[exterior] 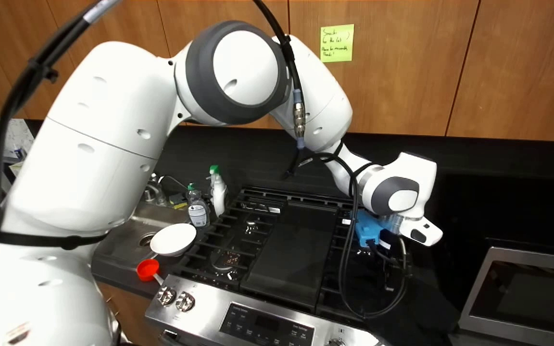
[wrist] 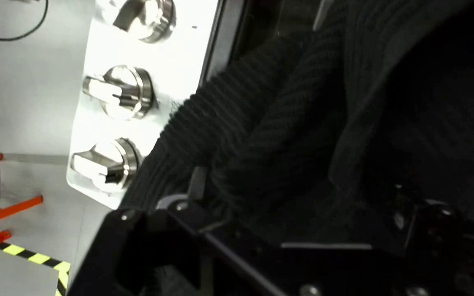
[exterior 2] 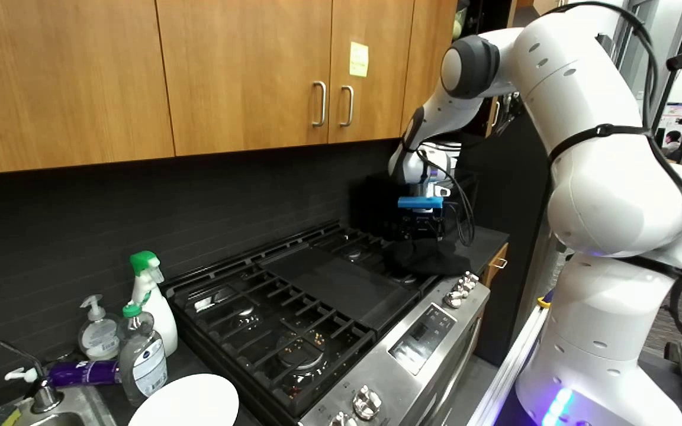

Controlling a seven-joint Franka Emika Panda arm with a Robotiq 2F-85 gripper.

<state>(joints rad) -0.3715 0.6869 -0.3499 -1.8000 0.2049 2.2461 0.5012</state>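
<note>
Gripper [wrist: 298, 196]: visible along the lower edge of the wrist view, standing with jaws wide open, close above the dark cloth [wrist: 278, 135]; not possible to tell whether touching it.
Dark cloth: ribbed, lying in thick folds, seen between and beyond the fingers [wrist: 198, 183] in the same view.
Knobs [wrist: 128, 92]: metal, three in a row, fixed on a bright steel panel [wrist: 179, 74] just beside the cloth.
Stove [exterior 2: 376, 370]: in an exterior view, bearing the cloth on its far end, directly under the gripper.
Spray bottle [exterior 2: 154, 302]: white with green head, standing upright near the stove.
Soap bottle [exterior 2: 143, 361]: transparent, green-capped, standing just in front of the spray bottle.
Purple bottle [exterior 2: 83, 373]: lying on its side, beside the soap bottle.
White dish [exterior: 173, 239]: in an exterior view, placed between the sink [exterior: 118, 245] and the stove.
Red cup [exterior: 147, 270]: with pale handle, on the counter [exterior: 123, 278] just in front of the dish.
White arm [exterior: 113, 129]: bent above the stove, with black cables [exterior: 40, 67] along it.
Brown bits [exterior: 231, 258]: scattered about a burner of the stove, visible in both exterior views.
Green note [exterior: 337, 43]: handwritten, stuck on a wooden cabinet [exterior: 402, 72], also visible in both exterior views.
</note>
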